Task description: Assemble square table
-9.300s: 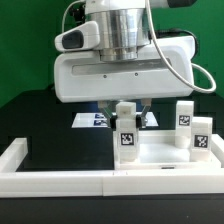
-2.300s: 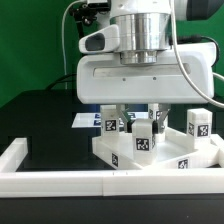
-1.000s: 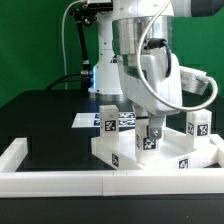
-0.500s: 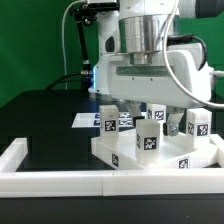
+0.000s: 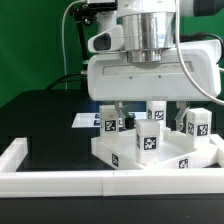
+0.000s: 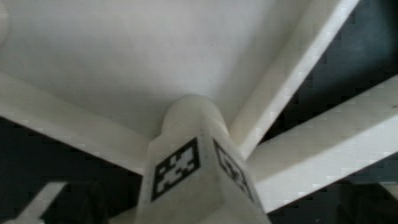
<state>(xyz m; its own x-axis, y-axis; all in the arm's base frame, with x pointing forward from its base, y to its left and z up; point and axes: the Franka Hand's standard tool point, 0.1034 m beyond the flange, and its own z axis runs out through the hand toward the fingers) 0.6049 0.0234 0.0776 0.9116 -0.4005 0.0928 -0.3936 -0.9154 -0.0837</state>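
Nearest, the border wall point(image 5: 60, 182) runs along the front. Behind it sits the square slab point(image 5: 160, 158), four legs point(image 5: 146, 140) upright on it. Above, the gripper point(image 5: 148, 108) has its jaws apparently spread, holding nothing.

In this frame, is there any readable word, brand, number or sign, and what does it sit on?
No words, brands or numbers can be read.
Black-and-white marker tags only, patterns rather than text: on the legs, the square table's slab and the marker board.
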